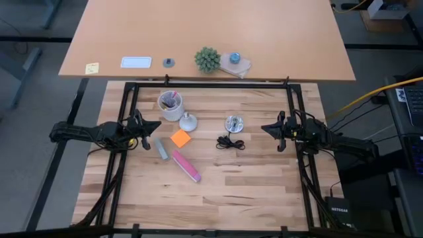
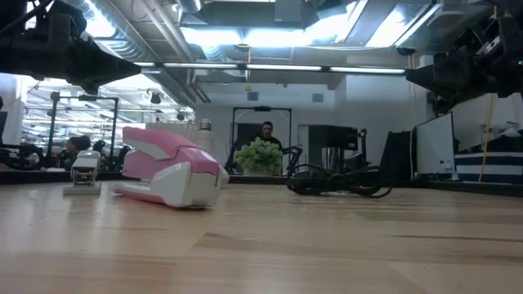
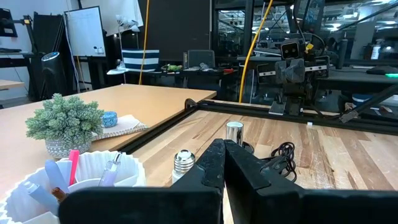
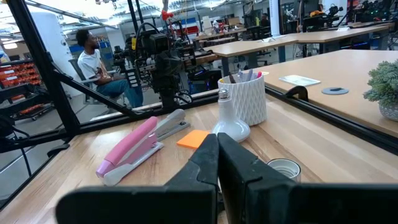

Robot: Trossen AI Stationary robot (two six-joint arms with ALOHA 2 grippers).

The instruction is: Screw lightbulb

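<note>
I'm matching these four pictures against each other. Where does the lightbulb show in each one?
High view: lightbulb stands base up, right beside the white cup.
Low view: its screw base and part of its white body peek above the pink stapler.
Left wrist view: base just past the left hand.
Right wrist view: whole bulb, in front of the cup.
Shared landmark: the pink stapler, seen in high, low and right wrist views.
</note>
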